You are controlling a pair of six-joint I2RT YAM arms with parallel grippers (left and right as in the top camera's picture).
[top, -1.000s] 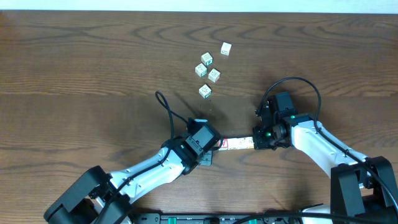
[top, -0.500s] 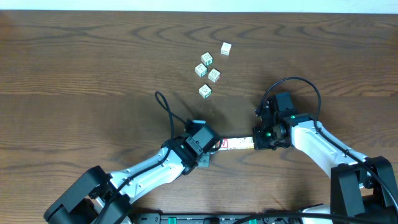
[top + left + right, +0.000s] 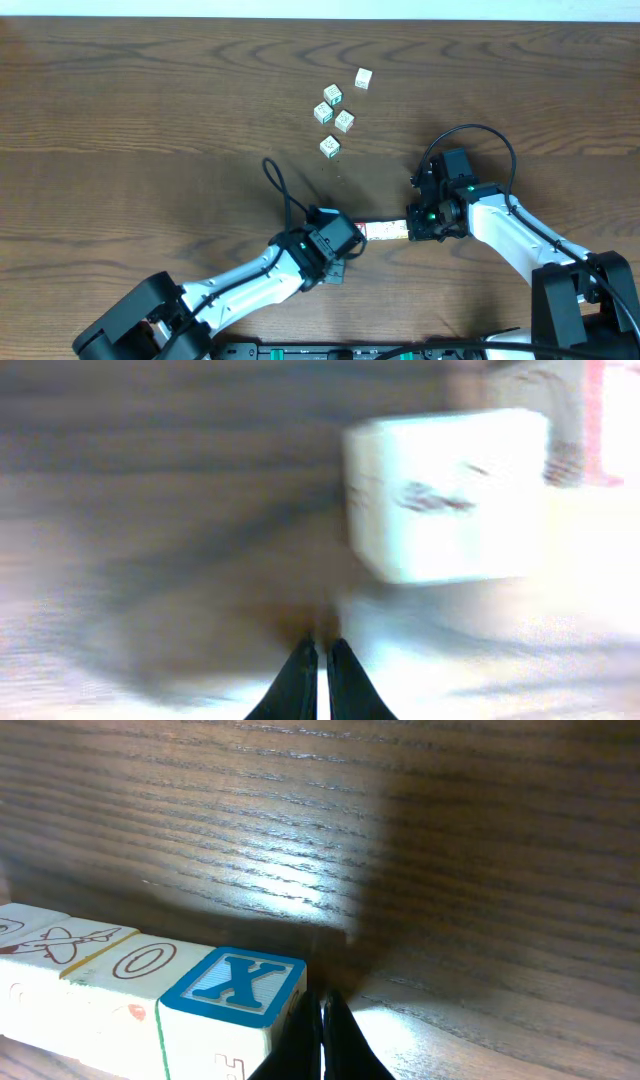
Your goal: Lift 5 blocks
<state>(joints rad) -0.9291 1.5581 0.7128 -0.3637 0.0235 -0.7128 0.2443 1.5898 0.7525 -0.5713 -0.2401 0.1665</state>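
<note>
A: Where were the blocks?
B: The row of blocks (image 3: 383, 231) lay end to end between both grippers, with the blue X block (image 3: 235, 982) at the right end.
A: Fingers?
B: The left gripper (image 3: 350, 238) and right gripper (image 3: 411, 228) were both pinched closed and gripped nothing. Three of the pale cubes (image 3: 338, 112) sat close together.

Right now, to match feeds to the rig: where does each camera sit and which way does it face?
Overhead: fixed above the table, looking straight down; both arms show, left claw and right claw at either end of the row of blocks, loose cubes beyond.
Left wrist: on the left arm, looking past its shut claw at a blurred pale block.
Right wrist: on the right arm, looking past its shut claw at the blue X block.
Shared: overhead and right wrist both show that row.
</note>
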